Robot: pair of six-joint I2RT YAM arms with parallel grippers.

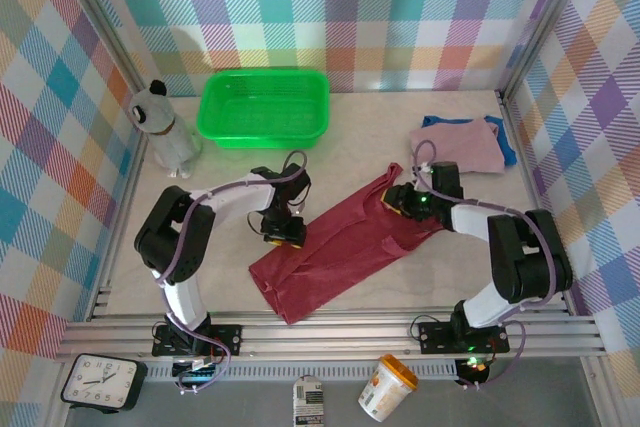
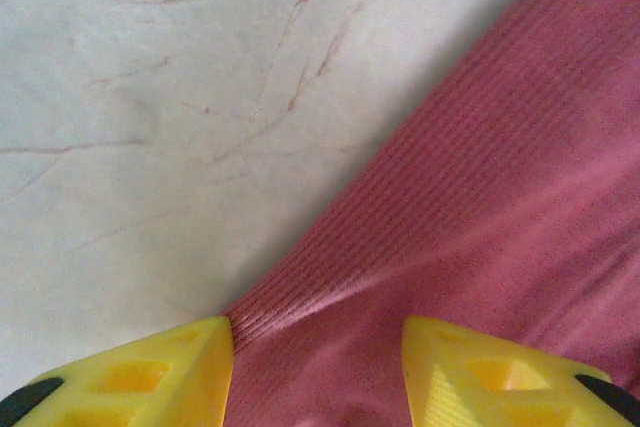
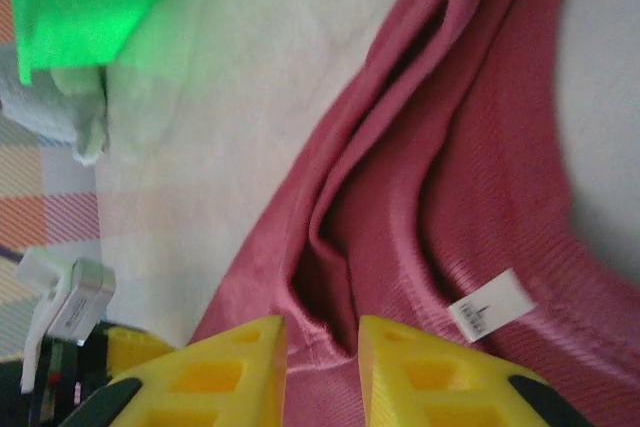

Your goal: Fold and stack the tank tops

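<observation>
1. The dark red tank top lies spread flat in the middle of the table, running slantwise from near left to far right
2. The left gripper sits low at the top's left edge, about a quarter of the way along it from the near end
3. In the left wrist view its yellow fingers stand well apart, jaws open. The ribbed edge of the red cloth runs in between them, and bare table lies to the left
4. The right gripper is at the far right end of the same top
5. In the right wrist view its jaws are nearly closed, pinching a raised fold of the red cloth in the narrow gap between them. A white label shows just beside it, inside the curved neckline
6. The mauve-pink tank top lies folded at the far right, on top of the blue tank top, whose edges stick out beneath it
7. A green basket stands at the far side, left of centre, well apart from all three tops
</observation>
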